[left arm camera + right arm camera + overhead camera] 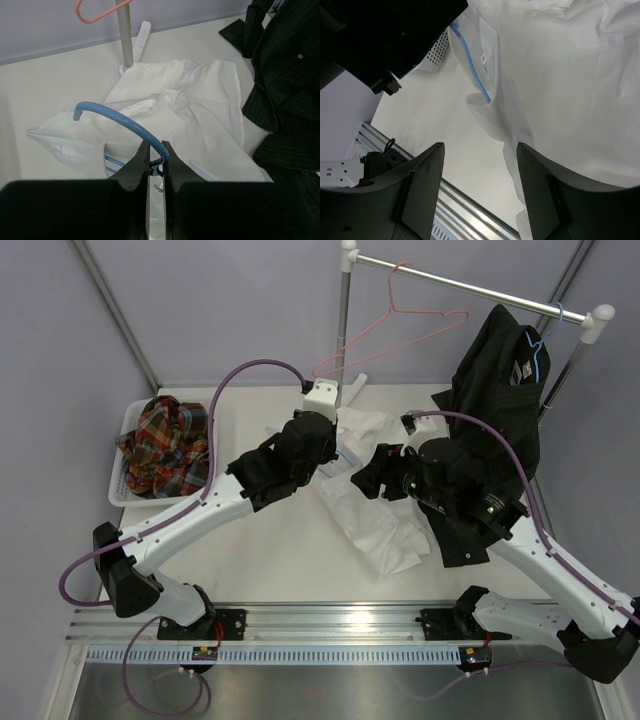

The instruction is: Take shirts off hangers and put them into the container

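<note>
A lab booth: plain grey walls [200,310], aluminium mounting rail [340,625].

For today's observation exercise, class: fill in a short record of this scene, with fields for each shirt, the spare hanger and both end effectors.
Plaid shirt: red, orange and navy plaid shirt, crumpled in the white lattice plastic basket
White shirt: plain white button-up shirt, on the table, light blue wire hanger partly inside it
Black shirt: pinstriped black shirt, on a second light blue hanger on the chrome rail
Spare hanger: pink-red wire hanger, bare on the rail
Left end effector: shut on the white shirt's hanger
Right end effector: open, empty, over the white shirt
</note>
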{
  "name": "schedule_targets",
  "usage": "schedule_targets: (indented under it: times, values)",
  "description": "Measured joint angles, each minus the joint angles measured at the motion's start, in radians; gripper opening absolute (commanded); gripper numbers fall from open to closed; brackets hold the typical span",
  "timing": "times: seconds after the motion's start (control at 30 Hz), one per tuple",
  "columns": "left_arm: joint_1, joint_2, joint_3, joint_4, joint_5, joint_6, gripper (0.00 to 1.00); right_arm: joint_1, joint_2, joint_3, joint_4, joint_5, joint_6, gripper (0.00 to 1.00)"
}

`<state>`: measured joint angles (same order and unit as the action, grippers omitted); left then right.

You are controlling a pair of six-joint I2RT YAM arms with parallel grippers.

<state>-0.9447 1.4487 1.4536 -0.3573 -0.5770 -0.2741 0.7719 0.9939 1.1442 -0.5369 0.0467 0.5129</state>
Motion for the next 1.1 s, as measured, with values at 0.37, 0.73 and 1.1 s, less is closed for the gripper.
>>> schedule_targets:
  times: [0.37, 0.73, 1.1]
  values:
    - [-0.003, 0.003, 0.0, 0.0, -0.003, 0.0, 0.0, 0.0, 0.083, 0.0, 0.047, 0.024, 0.001, 0.48]
    - [-0.003, 0.003, -0.001, -0.001, -0.006, 0.005, 0.0, 0.0, 0.095, 0.0, 0.047, 0.048, -0.018, 0.03]
    - [0.002, -0.041, -0.035, 0.01, -0.041, 0.014, 0.0, 0.0, 0.047, -0.01, 0.032, 0.071, -0.029, 0.0]
